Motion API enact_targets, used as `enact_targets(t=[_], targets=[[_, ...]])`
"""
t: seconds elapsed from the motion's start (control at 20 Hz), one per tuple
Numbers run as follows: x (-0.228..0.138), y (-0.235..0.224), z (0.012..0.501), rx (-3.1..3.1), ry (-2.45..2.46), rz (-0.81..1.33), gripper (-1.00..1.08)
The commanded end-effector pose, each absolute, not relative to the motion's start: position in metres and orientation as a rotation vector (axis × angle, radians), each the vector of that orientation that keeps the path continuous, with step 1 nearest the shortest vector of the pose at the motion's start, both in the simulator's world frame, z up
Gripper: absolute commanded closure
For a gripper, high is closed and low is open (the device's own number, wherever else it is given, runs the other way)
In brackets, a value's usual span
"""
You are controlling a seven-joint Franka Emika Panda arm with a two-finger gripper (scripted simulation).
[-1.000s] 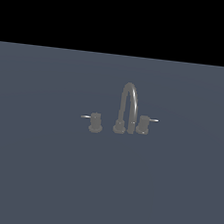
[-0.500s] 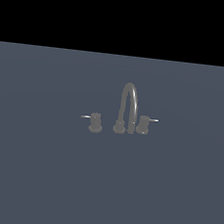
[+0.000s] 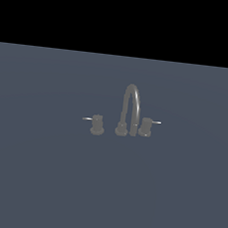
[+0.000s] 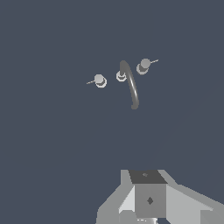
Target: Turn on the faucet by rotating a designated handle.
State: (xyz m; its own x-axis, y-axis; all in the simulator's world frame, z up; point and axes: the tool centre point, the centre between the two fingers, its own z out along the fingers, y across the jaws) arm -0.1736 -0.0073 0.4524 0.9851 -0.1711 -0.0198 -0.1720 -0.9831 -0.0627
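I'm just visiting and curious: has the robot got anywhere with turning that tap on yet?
Nothing looks done yet. The faucet stands untouched, and the handle next to the spout has its thin pin pointing outward, away from the spout. In hand: the wrist view only shows the gripper far from the faucet, holding nothing; the exterior view shows no arm. Left: approach, reach that handle and rotate it.

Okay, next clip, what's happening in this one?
A simulated Panda arm is looking down on a small grey faucet on a flat blue-grey surface. Nothing is being handled: the arm does not appear in the exterior view, and the wrist view shows only part of the pincer, well short of the faucet, with its fingertips in view at the bottom of the frame. The handle nearer the spout, on the exterior view's right, stands untouched with its thin pin pointing outward, as does the twin knob on the other side.
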Motion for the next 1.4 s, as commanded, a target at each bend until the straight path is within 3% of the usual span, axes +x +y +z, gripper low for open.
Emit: enact_targets(t=[0.0, 0.65, 1.35], targets=[[-0.155, -0.012, 0.444, -3.059, 0.361, 0.023, 1.08], [-0.056, -0.047, 0.374, -2.969, 0.892, 0.024, 1.08], [0.028, -0.093, 0.262, -2.773, 1.431, 0.018, 1.08]])
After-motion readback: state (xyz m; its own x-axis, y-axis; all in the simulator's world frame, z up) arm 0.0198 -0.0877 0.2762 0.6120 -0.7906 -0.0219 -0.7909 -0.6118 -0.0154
